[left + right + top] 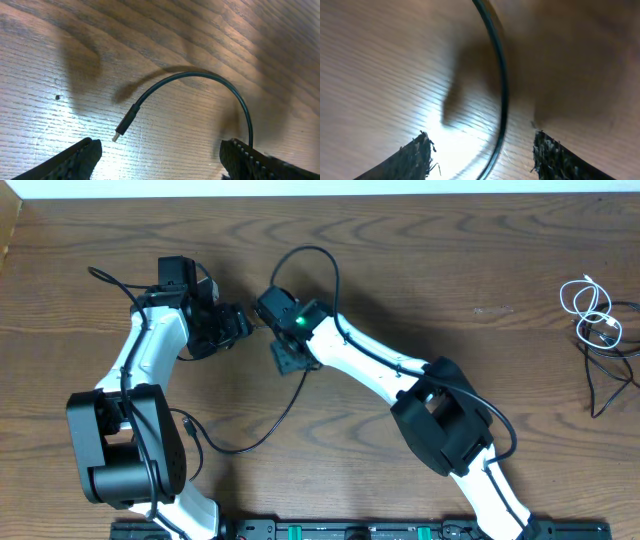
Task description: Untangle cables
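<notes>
On the wooden table [420, 260], left of centre, the black cable [322, 265] lies loose between the wide-spread left pincer [161, 146] and right pincer [481, 136], so either one closing off-centre may miss the thin cord or flick it aside.

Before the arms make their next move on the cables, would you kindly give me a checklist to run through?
1. The left gripper is open: ok.
2. The right gripper is open: ok.
3. The black cable runs between the right gripper's fingers: ok, though blurred.
4. A plug end shows in the left wrist view: ok.
5. The white cable is apart from the second black cable: not ok, they overlap at far right.
6. Grippers clear of each other: ok.
</notes>
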You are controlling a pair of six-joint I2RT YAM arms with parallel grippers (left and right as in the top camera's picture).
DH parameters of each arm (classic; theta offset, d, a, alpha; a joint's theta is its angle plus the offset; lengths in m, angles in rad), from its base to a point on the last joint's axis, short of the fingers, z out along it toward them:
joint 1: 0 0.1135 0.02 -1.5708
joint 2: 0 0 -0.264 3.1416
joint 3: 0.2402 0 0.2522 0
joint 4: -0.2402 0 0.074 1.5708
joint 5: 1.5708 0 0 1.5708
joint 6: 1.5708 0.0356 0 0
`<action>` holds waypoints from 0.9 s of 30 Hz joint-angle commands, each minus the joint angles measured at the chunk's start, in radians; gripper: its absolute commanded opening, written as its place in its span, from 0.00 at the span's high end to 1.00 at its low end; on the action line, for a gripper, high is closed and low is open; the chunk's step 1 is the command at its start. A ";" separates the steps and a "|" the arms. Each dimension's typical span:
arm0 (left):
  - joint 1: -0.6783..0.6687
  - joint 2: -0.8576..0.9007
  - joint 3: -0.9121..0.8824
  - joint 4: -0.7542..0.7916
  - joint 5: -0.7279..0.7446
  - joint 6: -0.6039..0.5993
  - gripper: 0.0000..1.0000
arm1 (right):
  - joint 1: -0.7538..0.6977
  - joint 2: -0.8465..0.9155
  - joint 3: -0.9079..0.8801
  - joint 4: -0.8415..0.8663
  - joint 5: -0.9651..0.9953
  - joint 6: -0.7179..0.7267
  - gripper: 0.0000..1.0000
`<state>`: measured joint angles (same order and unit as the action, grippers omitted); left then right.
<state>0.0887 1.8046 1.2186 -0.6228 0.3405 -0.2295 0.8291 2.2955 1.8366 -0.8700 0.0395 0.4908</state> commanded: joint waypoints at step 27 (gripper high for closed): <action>0.000 0.006 -0.007 0.000 -0.006 -0.002 0.19 | -0.354 -0.262 -0.055 -0.121 0.142 -0.035 0.99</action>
<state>0.0887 1.8046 1.2186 -0.6228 0.3408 -0.2321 0.5148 2.1532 1.7821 -0.9775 0.0814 0.4816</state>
